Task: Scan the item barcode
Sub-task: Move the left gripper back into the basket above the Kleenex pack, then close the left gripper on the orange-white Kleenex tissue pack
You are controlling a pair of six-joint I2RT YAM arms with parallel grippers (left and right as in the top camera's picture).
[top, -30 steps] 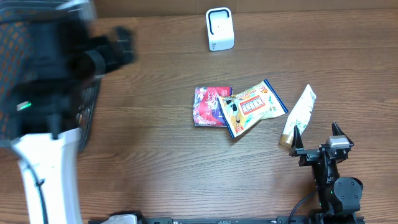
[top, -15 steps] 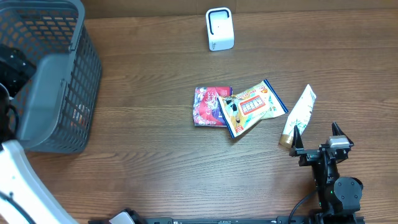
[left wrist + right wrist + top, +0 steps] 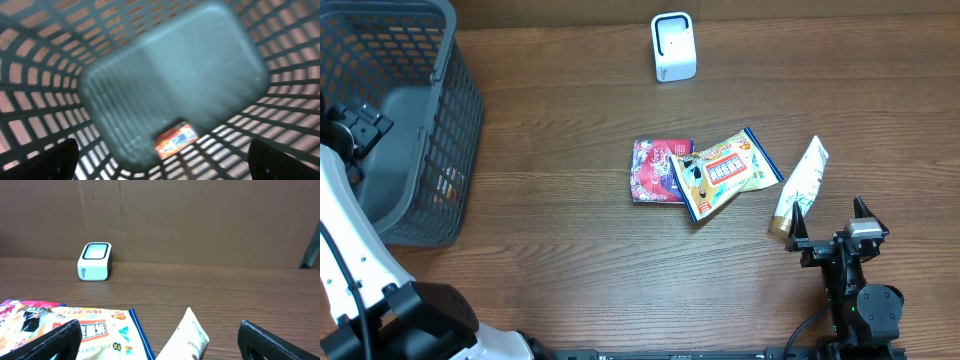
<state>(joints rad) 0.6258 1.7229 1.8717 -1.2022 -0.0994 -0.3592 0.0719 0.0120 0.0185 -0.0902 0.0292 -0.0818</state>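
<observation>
At ten o'clock on the counter [image 3: 570, 250] sits a gray basket [image 3: 460, 110]. The left hand [image 3: 162, 162] hangs over it, wide open and holding nothing. One small pack [image 3: 175, 141] lies at the bottom. At twelve o'clock stands the white scanner [image 3: 673, 47]. In the middle lie a red packet [image 3: 650, 170] and a snack bag [image 3: 730, 170], with a tube [image 3: 802, 180] at three o'clock. The right hand [image 3: 830, 214], at five o'clock, is open too, just beside the tube. I think the step now is picking a thing to scan: grab one, then turn its barcode to the scanner.
</observation>
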